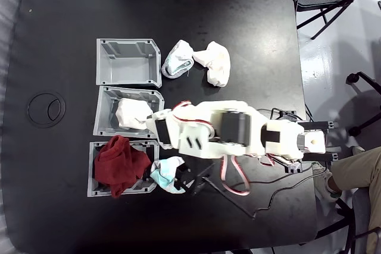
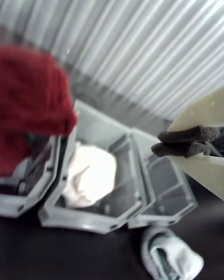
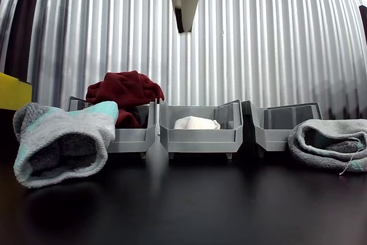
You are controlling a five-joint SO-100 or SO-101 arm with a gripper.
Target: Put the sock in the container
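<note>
Sock (image 1: 132, 114), the plain white lump, sits inside the middle grey bin, the container (image 1: 107, 100), resting on the bin floor and free of the arm, so the drop looks done. The gripper (image 2: 186, 143) hangs above the bins in the wrist view, its dark foam pads (image 2: 189, 134) pressed together with nothing between them; in the other view it shows as a pale wedge high over the middle bin (image 3: 184, 12), probably raised to clear the bin walls. The neighbouring bin with the red cloth (image 1: 121, 160) heaped over its rim is full; the third bin (image 1: 128, 60) is bare. A mint-trimmed sock (image 1: 167, 174) lies on the black table (image 1: 53, 194) just beside the red-cloth bin, and two more white socks (image 1: 217, 60) lie near the bare bin, likely waiting their turn. In the fixed view the arm body covers the middle bin's right edge but leaves the fingertips in view. Wrist view is blurred; red cloth blocks its left bin.
</note>
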